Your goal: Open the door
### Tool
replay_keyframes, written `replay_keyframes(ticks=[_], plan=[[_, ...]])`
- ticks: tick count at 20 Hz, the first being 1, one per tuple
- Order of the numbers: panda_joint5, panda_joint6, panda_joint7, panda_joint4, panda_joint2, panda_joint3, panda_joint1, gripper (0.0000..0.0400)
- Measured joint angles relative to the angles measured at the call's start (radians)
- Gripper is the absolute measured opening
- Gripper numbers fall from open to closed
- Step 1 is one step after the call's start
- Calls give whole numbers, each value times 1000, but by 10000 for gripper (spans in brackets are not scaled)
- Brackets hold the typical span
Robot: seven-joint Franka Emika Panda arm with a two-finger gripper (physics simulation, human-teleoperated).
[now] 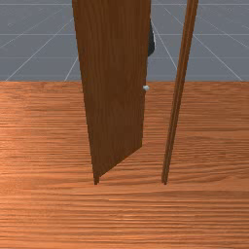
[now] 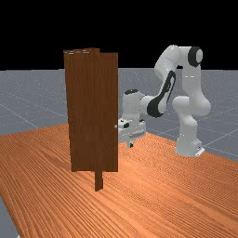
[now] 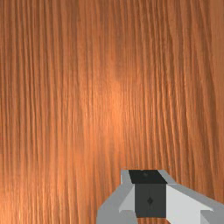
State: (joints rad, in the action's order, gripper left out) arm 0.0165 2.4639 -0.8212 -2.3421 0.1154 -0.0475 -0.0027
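Standing near the gripper [image 2: 131,144]: 1 door [image 1: 116,87].

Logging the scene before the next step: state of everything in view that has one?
Door: open, swung away from the frame's far post toward the arm's side
Knob: on the door's free edge, not gripped
Frame: upright
Arm: bent, reaching toward the door
Gripper: pointing down, lower than the knob
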Motion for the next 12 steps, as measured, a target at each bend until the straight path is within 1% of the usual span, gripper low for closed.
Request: replay_keyframes(ticks=[1, 2, 3, 4, 6, 7, 8, 9, 10, 11, 12], plan=[[-48, -2, 171, -1, -2, -8, 17, 0], [-48, -8, 346, 3, 0, -2, 36, 0], [-47, -18, 573, 14, 7, 14, 70, 0], [-45, -31, 840, 40, 25, 38, 118, 0], [-55, -74, 1131, 157, 103, 86, 254, 0], [-58, -103, 1250, 232, 152, 99, 327, 0], [-65, -129, 1290, 300, 196, 111, 384, 0], [-84, -146, 1196, 346, 226, 136, 409, 0], [-104, -151, 1053, 369, 242, 165, 413, 0], [-37, -112, 876, 377, 255, 212, 373, 0], [-130, -192, 742, 500, 325, 208, 378, 0]])
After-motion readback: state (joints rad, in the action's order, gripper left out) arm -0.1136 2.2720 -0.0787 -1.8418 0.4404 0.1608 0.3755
